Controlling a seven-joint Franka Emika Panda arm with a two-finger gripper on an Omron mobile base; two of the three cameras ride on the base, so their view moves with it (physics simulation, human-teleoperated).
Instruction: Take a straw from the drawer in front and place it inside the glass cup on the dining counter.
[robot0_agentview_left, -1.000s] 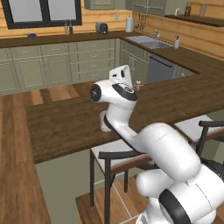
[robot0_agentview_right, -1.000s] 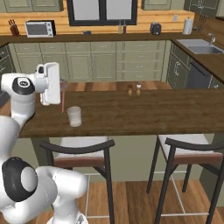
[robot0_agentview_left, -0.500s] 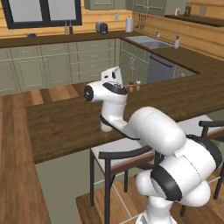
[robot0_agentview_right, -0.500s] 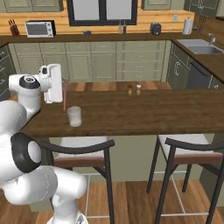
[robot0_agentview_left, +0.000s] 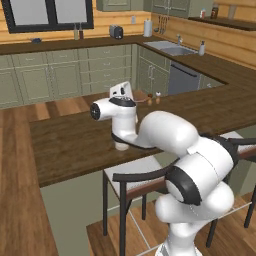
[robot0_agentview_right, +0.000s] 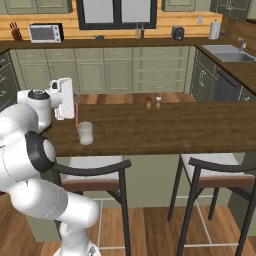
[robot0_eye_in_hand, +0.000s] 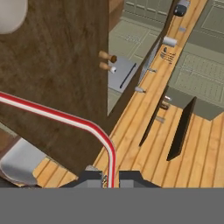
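My gripper (robot0_agentview_right: 75, 98) is shut on the top of the straw (robot0_agentview_right: 76, 113), a thin pink-red stick that hangs upright over the dining counter (robot0_agentview_right: 175, 125). Its lower end is at the left rim of the glass cup (robot0_agentview_right: 85, 133); I cannot tell whether it is inside. In the hand view the straw (robot0_eye_in_hand: 65, 118) runs from between the gripper (robot0_eye_in_hand: 110, 178) tips and curves to the left edge, with the glass cup (robot0_eye_in_hand: 11, 13) at the top left. In the left base view my hand is above the cup (robot0_agentview_left: 121, 146), which my arm partly hides. The drawer is out of view.
Two small shakers (robot0_agentview_right: 153, 103) stand at the counter's far edge. Two dark-framed stools (robot0_agentview_right: 92, 170) (robot0_agentview_right: 220, 167) are tucked under its near side. Green cabinets, a sink (robot0_agentview_right: 232, 56) and a microwave (robot0_agentview_right: 46, 33) line the back walls.
The hand has shifted a little to the right with the straw, closer to the cup. The arm's elbow has swung round; the cup and cameras have not moved.
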